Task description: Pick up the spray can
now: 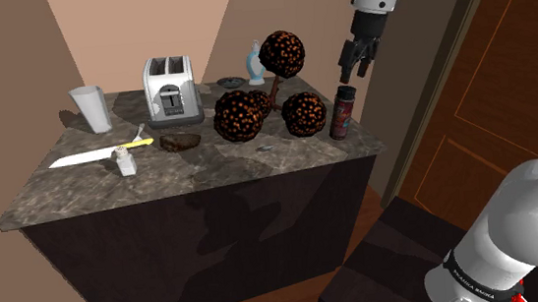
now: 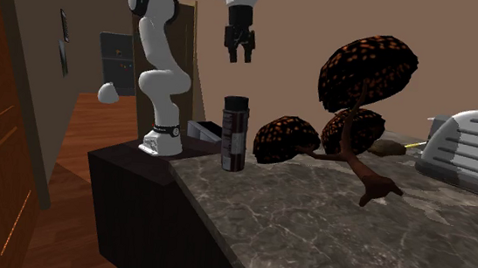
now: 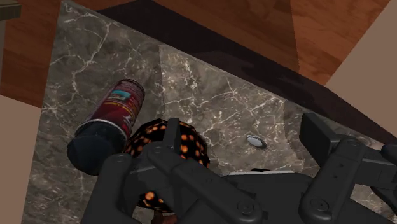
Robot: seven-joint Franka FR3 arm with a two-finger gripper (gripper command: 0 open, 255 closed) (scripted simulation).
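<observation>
The spray can (image 1: 342, 112) is dark red with a black cap and stands upright near the marble counter's (image 1: 209, 169) corner at the shoulder view's right. My black gripper (image 1: 356, 68) hangs open a short way above it, a little off to the side, with nothing between its fingers. From the second exterior view the spray can (image 2: 234, 134) stands at the counter's edge, and the gripper (image 2: 238, 53) is almost straight above it. Looking down through the wrist view, the spray can (image 3: 109, 128) lies beside the open gripper (image 3: 238, 153), outside one finger (image 3: 154, 157).
A small tree (image 1: 264, 91) with dark, orange-speckled crowns stands right next to the can. Farther along the counter are a toaster (image 1: 171, 88), a white cup (image 1: 91, 107), a knife (image 1: 85, 156), a shaker (image 1: 125, 161) and a dark bowl (image 1: 180, 140). A wooden door (image 1: 490, 98) is beyond the counter.
</observation>
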